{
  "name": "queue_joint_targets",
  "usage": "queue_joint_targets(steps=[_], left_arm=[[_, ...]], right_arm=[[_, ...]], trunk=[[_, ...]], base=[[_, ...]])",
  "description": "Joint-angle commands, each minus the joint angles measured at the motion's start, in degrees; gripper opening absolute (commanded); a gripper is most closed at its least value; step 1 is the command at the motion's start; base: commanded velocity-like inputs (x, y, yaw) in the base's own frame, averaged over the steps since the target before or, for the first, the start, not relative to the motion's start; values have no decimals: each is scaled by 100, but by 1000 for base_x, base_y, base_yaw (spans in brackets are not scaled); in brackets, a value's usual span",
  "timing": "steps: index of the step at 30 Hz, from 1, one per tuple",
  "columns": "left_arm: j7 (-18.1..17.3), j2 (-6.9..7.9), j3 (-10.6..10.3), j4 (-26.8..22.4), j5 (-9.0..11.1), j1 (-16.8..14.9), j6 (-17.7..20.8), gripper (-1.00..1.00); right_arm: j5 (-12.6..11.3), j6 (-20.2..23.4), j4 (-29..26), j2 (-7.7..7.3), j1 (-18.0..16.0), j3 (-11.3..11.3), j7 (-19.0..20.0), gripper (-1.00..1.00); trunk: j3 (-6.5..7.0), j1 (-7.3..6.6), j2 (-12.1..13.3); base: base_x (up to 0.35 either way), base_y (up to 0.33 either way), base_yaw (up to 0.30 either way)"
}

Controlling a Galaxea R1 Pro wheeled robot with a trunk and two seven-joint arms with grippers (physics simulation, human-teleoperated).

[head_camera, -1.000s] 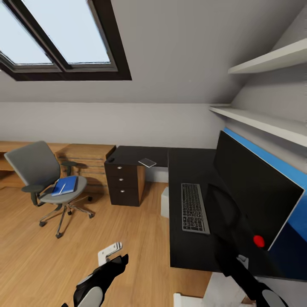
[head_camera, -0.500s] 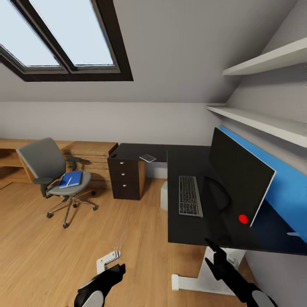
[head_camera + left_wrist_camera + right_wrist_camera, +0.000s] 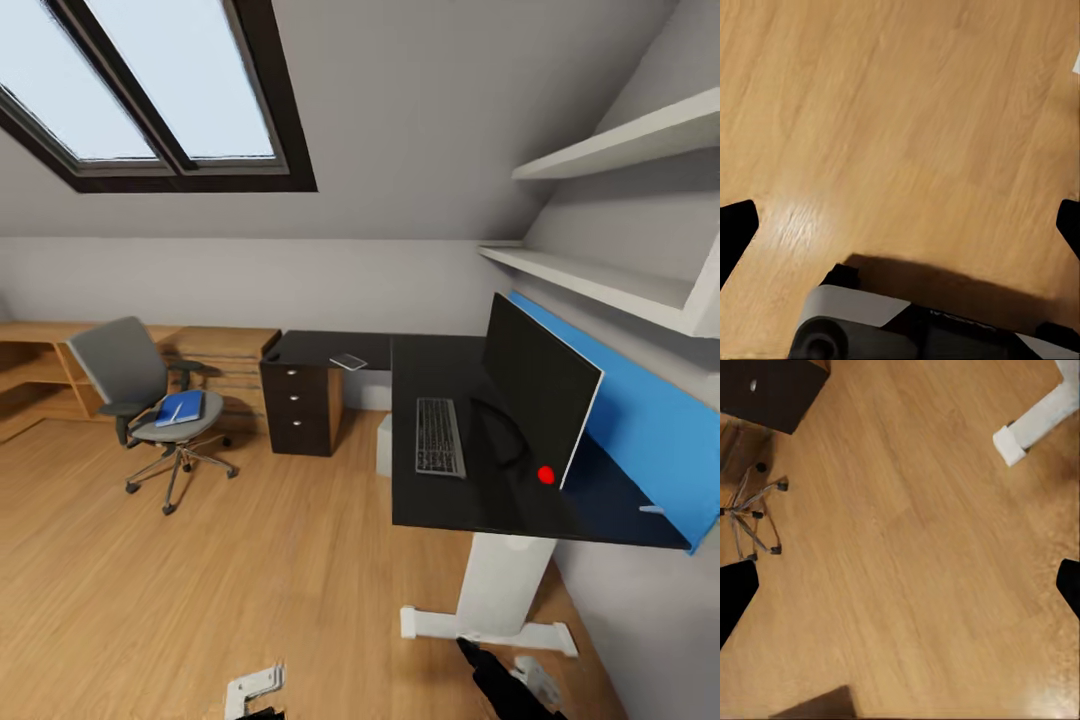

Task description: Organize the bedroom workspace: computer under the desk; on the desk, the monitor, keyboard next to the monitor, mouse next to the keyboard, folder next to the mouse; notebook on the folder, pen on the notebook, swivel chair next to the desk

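Closest in, both grippers hang low over the wood floor (image 3: 200, 580). The left gripper (image 3: 900, 225) has its dark fingertips (image 3: 735, 232) way out at the two edges of its wrist view, so it's spread wide with nothing between them. Same story for the right gripper (image 3: 900, 585): tips far apart, just bare floor in the gap.

Moving out, the desk (image 3: 440, 505) stands to the right on a white leg with a flat white foot (image 3: 490, 625). On its glossy black top the keyboard (image 3: 439, 437) lies flat, just beside the monitor (image 3: 535, 400), which stands upright in front of the blue back panel (image 3: 640, 420). A pale box that looks like the computer (image 3: 383, 445) peeks out under the desk – mostly hidden.

Further back, the black drawer unit (image 3: 296, 405) sits under the other wing of the desk, with a small flat grey thing (image 3: 348, 361) on top that I can't make out.

Off to the left, well apart from the desk, the swivel chair (image 3: 135, 385) has the blue folder (image 3: 181, 408) lying on its seat. Behind it there's a light-wood cabinet (image 3: 215, 365), and a skylight (image 3: 150, 90) overhead.
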Motion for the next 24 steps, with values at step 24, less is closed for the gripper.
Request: queue_joint_targets(steps=[24], left_arm=[[-1127, -3, -479, 1246, 46, -8, -1144, 100]], right_arm=[[2866, -4546, 2606, 1223, -10, 25, -620, 100]], trunk=[[208, -267, 475]], base=[[-88, 49, 0]])
